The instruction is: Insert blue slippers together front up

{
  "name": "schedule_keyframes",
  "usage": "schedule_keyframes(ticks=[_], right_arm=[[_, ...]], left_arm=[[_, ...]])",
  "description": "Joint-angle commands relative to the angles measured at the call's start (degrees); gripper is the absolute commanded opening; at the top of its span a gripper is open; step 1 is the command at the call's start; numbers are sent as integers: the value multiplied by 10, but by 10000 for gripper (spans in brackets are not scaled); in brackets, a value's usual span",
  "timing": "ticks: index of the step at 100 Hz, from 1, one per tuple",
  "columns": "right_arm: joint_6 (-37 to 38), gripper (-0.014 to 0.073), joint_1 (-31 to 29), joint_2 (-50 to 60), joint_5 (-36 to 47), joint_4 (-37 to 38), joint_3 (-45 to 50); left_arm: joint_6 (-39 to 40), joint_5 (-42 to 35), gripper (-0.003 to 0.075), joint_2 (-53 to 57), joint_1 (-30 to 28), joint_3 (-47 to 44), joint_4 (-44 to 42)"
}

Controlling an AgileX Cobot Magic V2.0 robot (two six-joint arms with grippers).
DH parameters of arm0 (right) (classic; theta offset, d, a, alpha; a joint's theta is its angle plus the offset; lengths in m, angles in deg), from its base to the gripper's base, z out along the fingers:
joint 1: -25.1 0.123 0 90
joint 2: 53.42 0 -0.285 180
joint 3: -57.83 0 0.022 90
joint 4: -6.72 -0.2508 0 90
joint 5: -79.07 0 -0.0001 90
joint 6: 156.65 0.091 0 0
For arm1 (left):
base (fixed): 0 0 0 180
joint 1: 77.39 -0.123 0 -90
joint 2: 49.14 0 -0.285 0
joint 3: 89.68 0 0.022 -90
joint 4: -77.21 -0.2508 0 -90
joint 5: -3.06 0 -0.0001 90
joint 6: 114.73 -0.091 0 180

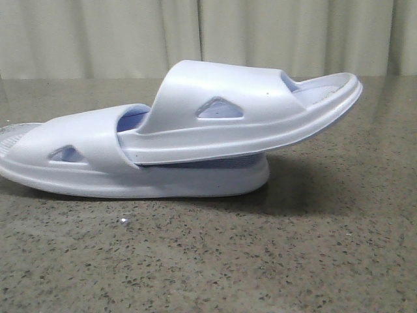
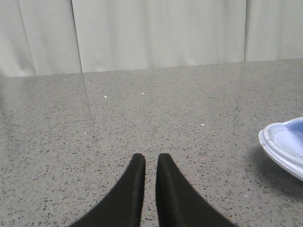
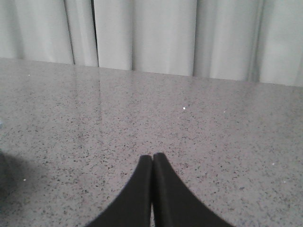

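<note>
We see the blue slippers (image 1: 182, 140) lying on the speckled table (image 1: 260, 261), one pushed in under the strap of the other with its far end tilted up. The job looks done to us. Our left gripper (image 2: 150, 163) is almost closed and holds nothing. Our right gripper (image 3: 152, 161) is closed tight and empty too.
</note>
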Motion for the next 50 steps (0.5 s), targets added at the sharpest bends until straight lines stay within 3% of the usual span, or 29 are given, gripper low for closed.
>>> schedule_keyframes(ticks=[1, 50], right_arm=[[6, -107, -5, 24, 49, -1, 5], [6, -107, -5, 120, 26, -17, 58]], left_arm=[[6, -48, 16, 16, 4, -6, 6], [6, -48, 16, 16, 4, -6, 6]])
